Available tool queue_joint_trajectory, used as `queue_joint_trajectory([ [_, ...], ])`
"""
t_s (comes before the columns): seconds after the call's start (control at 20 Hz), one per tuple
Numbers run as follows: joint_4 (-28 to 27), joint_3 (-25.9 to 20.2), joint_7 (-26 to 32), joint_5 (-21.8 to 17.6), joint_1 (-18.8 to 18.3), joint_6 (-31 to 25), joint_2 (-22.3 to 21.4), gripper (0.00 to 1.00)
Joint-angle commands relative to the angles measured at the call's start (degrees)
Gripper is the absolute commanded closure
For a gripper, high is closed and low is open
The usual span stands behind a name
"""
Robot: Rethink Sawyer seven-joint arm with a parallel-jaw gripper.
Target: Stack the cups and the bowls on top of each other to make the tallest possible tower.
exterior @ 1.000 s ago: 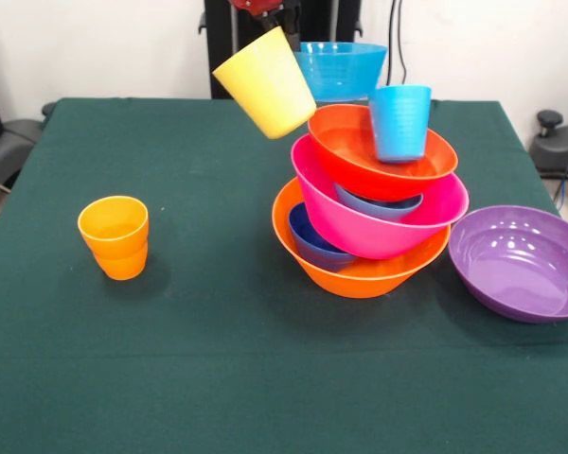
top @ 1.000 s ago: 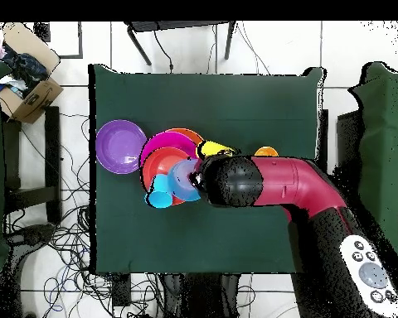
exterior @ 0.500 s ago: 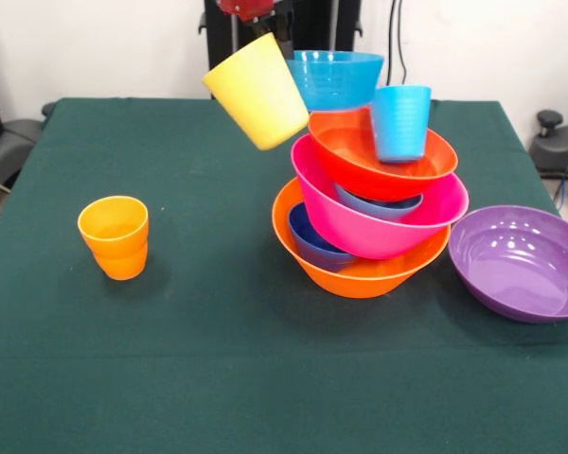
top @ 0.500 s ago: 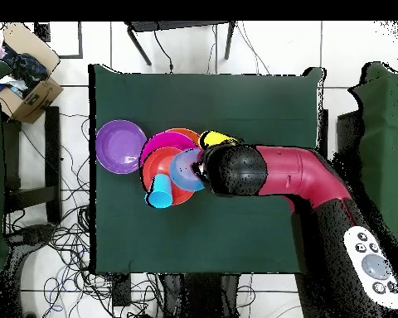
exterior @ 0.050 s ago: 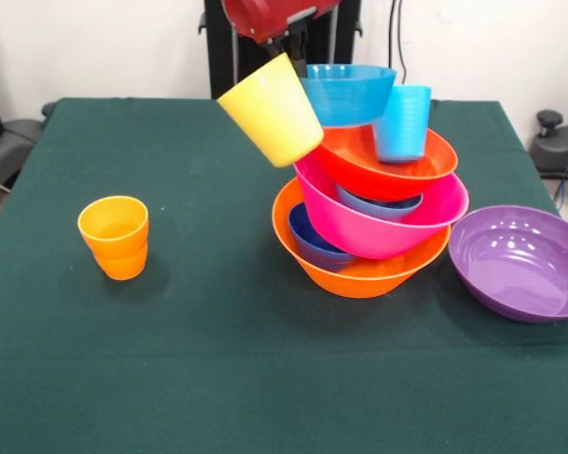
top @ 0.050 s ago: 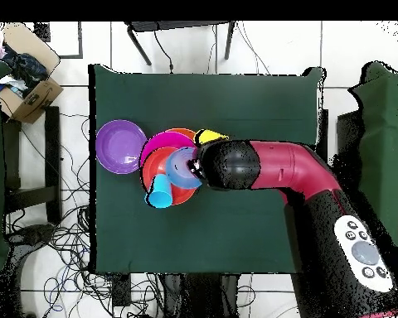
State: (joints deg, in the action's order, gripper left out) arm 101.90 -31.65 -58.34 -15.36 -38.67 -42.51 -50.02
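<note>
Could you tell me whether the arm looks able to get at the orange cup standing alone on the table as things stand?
Probably yes for access: the orange cup stands upright with bare cloth all round it, well apart from the tower. But the arm seems occupied with the yellow cup, tilted beside the tower, so likely not yet.

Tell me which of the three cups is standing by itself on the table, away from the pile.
The orange cup: it stands upright on the green cloth. The light blue cup sits in the red-orange bowl, and the yellow cup hangs tilted under the arm.
</note>
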Motion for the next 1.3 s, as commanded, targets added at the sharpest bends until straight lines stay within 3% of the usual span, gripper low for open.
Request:
queue_joint_trajectory([
  [0.05,-2.63,4.01,-6.94,-4.46,2.58,0.35,3.29,1.0],
  [0.65,-4.5,10.57,-10.11,-10.22,7.42,1.84,2.47,1.0],
  [1.3,-3.16,13.38,-9.47,-8.5,9.39,-2.74,-2.49,1.0],
])
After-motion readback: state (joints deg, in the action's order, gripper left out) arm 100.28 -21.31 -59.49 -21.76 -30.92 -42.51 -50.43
